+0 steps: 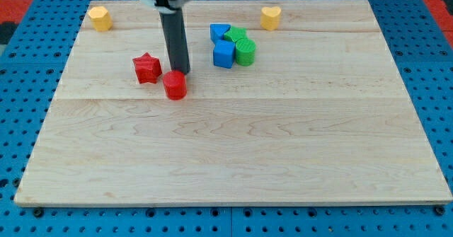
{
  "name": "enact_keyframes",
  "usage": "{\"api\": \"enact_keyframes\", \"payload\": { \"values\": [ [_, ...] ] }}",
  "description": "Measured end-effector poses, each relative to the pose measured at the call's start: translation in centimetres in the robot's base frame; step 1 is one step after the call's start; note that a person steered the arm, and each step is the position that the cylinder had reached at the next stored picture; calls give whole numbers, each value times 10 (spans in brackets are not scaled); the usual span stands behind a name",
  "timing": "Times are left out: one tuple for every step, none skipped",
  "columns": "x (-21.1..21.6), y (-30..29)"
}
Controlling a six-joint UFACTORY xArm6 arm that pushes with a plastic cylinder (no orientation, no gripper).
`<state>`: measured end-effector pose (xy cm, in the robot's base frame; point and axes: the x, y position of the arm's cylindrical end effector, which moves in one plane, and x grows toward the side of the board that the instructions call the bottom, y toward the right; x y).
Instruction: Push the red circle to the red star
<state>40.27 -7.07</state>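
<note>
Wooden counter [233, 159] on blue pegboard [439, 88]; my tip [180, 73] touches red circle [175, 85] beside red star [146, 68], upper left; no fingers fitted.

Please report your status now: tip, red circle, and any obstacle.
My tip at red circle's top edge. Red star close, to the view's left, small gap. Nothing between them.

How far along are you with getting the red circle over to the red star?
Mostly there, not finished. Done: the red circle block sits just to the view's lower right of the red star block, with a narrow strip of wooden board showing between them. In hand: my tip is at the circle's upper edge. Left: a short push toward the view's left to close the gap.
</note>
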Motion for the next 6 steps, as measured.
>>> {"api": "enact_keyframes", "payload": {
  "values": [
    [39,9],
    [70,15],
    [96,43],
    [113,14],
    [75,-33],
    [21,-46]
  ]
}}
